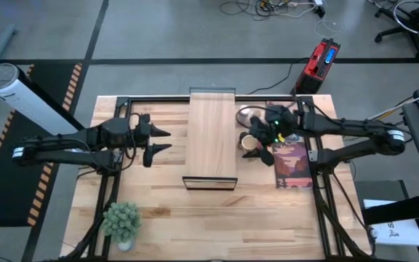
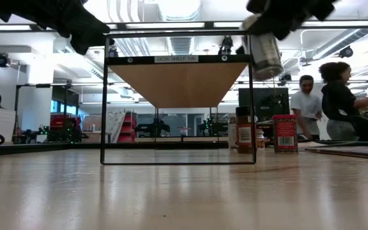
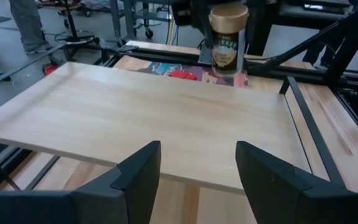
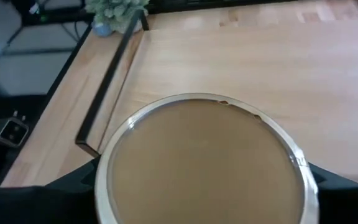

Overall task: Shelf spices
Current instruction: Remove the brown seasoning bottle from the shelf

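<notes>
Left wrist view shows the right tool (image 3: pixel 229 28) clamped on the tan-topped jar (image 3: pixel 229 37), held aloft past the shelf (image 3: pixel 166 118) edge; carrying step; next, lower it onto the board; left tool (image 3: pixel 197 177) waits open, empty.

Spices (image 1: pixel 255 132) right of shelf (image 1: pixel 212 135)
</notes>
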Tool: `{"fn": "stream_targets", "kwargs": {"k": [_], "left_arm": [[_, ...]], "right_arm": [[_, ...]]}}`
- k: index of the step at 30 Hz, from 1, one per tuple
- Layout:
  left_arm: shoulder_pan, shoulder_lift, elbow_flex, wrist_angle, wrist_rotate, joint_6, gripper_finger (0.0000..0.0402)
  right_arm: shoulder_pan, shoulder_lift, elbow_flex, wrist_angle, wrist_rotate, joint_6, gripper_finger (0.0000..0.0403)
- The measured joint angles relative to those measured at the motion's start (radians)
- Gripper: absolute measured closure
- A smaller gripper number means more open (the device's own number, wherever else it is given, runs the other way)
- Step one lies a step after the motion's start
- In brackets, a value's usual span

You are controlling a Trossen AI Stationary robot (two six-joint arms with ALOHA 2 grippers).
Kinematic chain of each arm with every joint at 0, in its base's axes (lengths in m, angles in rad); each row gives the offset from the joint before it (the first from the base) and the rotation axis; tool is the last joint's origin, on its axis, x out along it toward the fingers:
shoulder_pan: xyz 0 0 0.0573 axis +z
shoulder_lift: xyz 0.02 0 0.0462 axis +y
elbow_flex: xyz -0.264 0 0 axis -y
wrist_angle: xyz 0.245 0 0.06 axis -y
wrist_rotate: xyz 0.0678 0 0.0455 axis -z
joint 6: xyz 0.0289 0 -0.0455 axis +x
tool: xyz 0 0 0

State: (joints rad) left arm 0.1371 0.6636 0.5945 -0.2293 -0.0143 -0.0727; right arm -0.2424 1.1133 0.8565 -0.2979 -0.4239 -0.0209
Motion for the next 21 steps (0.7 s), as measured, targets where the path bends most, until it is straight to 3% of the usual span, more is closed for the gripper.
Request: {"fn": "stream_targets", "kwargs": {"k": [11,21], "left_arm": [[0.0,0.053,0.0,0.048,0.0,-0.01,0.0205],[0.0,0.076,0.0,0.101,0.0,-0.016,0.02]], "right_arm": [[0.041,-0.142,-0.332,0.348,0.059,0.226,0.0149],[0.161,-0.143,-0.442,0.441,0.194,0.323,0.0149]]}}
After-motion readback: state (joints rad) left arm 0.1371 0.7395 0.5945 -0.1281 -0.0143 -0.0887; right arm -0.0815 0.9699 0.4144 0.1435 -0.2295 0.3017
